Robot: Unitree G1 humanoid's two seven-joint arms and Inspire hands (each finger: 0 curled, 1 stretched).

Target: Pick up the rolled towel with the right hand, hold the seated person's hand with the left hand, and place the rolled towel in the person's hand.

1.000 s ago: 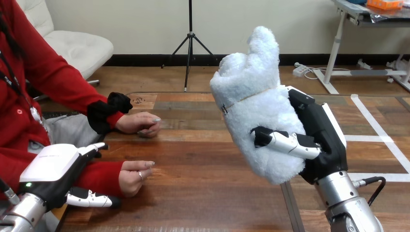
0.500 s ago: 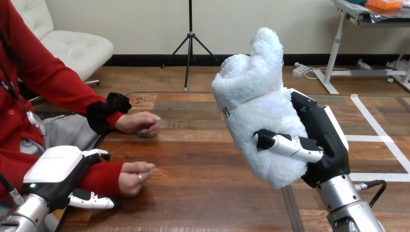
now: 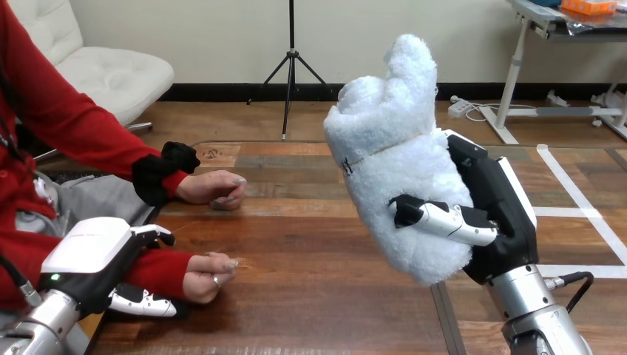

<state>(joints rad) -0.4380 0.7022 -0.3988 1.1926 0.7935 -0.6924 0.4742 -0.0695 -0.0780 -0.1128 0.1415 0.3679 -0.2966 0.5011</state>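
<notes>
Nearest, at lower left, is closing around the person's wrist with the left hand, fingers curled over the red sleeve, thumb beneath. Just beyond, shows the person's nearer hand, loosely curled on the wooden table, palm apparently down. At right, holds the rolled towel raised above the table in the right hand, thumb wrapped across its white front. Farther back, shows the person's other hand resting on the table.

One rolled towel; two robot hands; two person's hands.
</notes>
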